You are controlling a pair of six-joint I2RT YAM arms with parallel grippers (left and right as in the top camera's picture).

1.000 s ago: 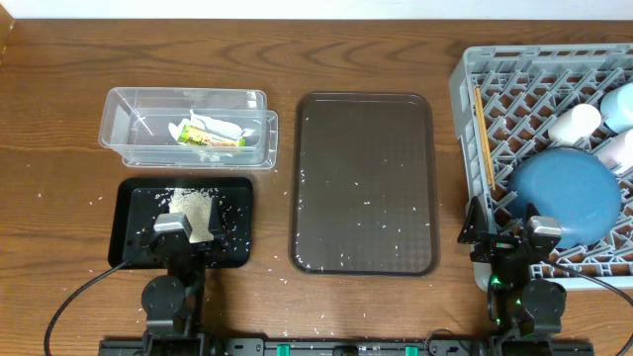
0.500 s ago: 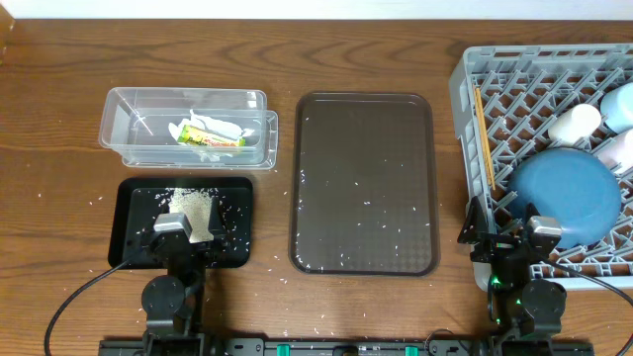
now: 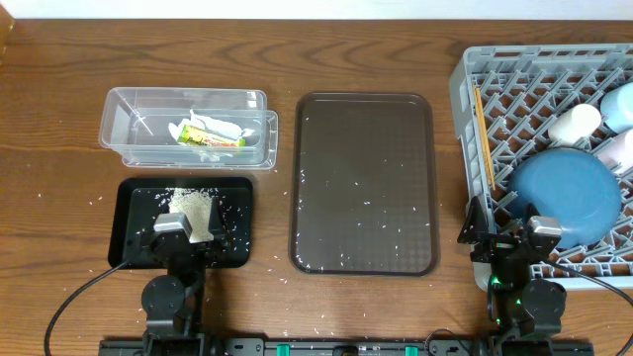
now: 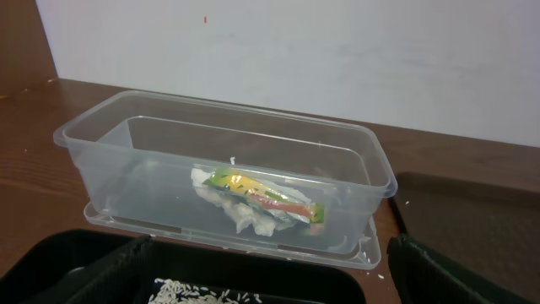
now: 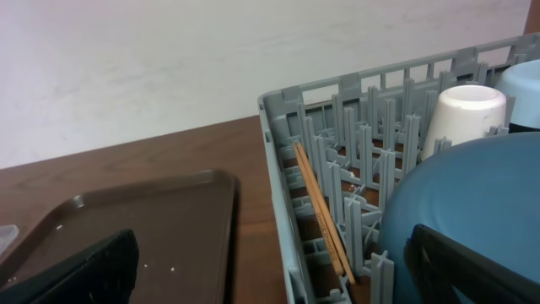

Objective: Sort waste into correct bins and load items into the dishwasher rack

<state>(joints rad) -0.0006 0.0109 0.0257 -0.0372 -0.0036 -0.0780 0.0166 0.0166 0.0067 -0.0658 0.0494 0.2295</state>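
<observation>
The crumpled tissue with its yellow-green wrapper (image 3: 210,133) (image 4: 253,198) lies inside the clear container (image 3: 124,124) (image 4: 93,160). A pile of white rice (image 3: 193,208) (image 4: 194,294) sits in the black tray (image 3: 134,198) (image 4: 253,266). My left gripper (image 3: 183,239) (image 4: 270,279) hangs open over the tray's near edge, with nothing held. In the grey rack (image 3: 465,79) (image 5: 278,110) are the dark-blue bowl (image 3: 559,193) (image 5: 472,203), white cup (image 3: 576,123) (image 5: 464,114), light-blue bowl (image 3: 621,104) (image 5: 523,80), pink cup (image 3: 618,148) and chopsticks (image 3: 484,133) (image 5: 321,211). My right gripper (image 3: 497,237) (image 5: 270,270) is open at the rack's near left corner.
A dark brown serving tray (image 3: 364,183) (image 5: 126,224) lies between the bins and the rack, with stray rice grains on it. More loose grains dot the wooden table (image 3: 59,198) around the black tray. A white wall rises behind the table.
</observation>
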